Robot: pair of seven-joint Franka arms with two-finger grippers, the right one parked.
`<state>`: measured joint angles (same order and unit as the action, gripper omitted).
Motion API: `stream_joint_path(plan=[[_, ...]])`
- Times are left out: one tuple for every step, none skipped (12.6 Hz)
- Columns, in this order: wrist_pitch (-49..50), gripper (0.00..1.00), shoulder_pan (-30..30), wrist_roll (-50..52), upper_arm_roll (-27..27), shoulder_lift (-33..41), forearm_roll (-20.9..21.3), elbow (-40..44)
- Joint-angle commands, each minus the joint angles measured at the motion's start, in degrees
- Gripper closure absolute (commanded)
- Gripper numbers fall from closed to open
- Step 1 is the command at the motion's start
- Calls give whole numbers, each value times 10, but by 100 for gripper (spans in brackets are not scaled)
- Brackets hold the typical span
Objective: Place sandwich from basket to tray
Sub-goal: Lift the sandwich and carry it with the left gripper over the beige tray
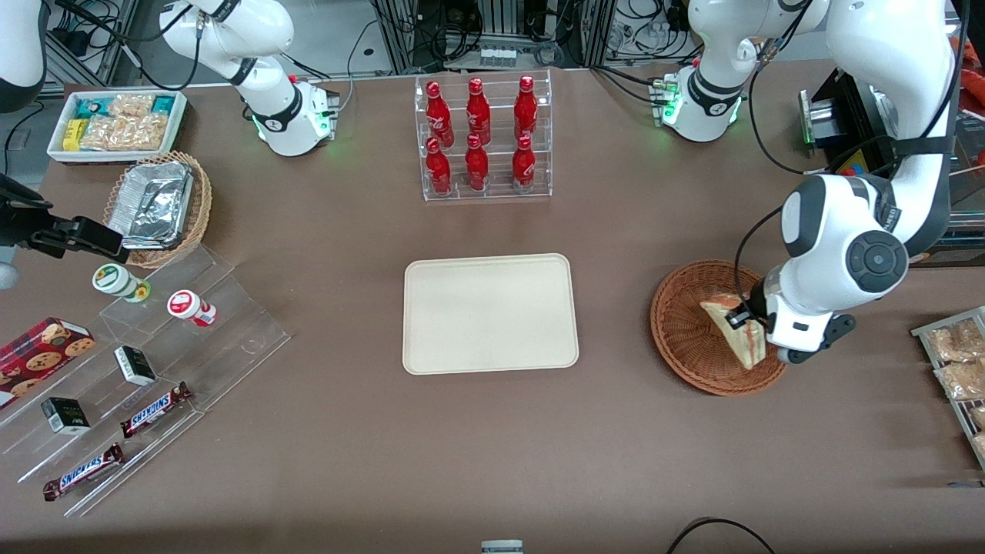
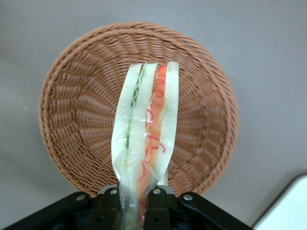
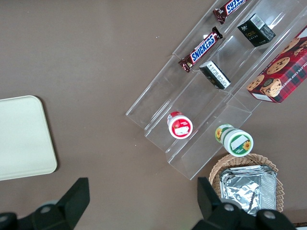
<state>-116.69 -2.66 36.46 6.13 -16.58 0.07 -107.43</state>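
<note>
Black fingers (image 2: 156, 203) of the left arm's two-finger gripper (image 2: 139, 211) pinched narrow on one end of the clear-wrapped triangular sandwich (image 2: 144, 139), pale bread slices with green and red filling running along the exposed edge. Wedge standing out from the fingertips, edge-on to the wrist camera, over the middle of the round reddish-brown woven wicker basket (image 2: 72, 96); whether its free end touches the weave cannot be told.

In the front view, same gripper (image 1: 750, 317) at the right of the frame, over the basket (image 1: 685, 331), with the sandwich (image 1: 737, 332) tilted above the basket's floor, nearer the rim on the working arm's side. White arm housing just above and to the right of it.

Flat cream-beige rectangular tray (image 1: 490, 314) with rounded corners at the centre of the frame, well apart from the basket, on the brown tabletop (image 1: 492, 454). Clear acrylic rack of six red bottles (image 1: 481, 137) in the upper centre, farther from the front camera than the tray.

Toward the parked arm's end, at the left of the frame: clear stepped display (image 1: 146, 369) with two chocolate bars (image 1: 154, 409), small dark boxes and two round-lidded cups; lighter tan wicker basket with silver foil containers (image 1: 158, 206) above it; white bin of snack packets (image 1: 117, 123) in the upper left. Wire rack of bagged snacks (image 1: 958, 362) at the right edge.
</note>
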Motion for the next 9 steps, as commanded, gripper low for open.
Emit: stream_joint_path(plan=[[20,100,-2,-14,37,-6,0,28],[23,100,-6,-10,55,-13,0,37],[23,100,-18,-8,64,-19,0,41],[23,100,-42,-4,64,-28,-2,51],[23,100,-70,-1,64,-41,-2,64],[23,100,-97,19,64,-54,-2,78],[23,100,-120,39,64,-72,2,96],[21,100,-148,50,64,-90,4,113],[17,100,-174,53,64,-111,5,128]])
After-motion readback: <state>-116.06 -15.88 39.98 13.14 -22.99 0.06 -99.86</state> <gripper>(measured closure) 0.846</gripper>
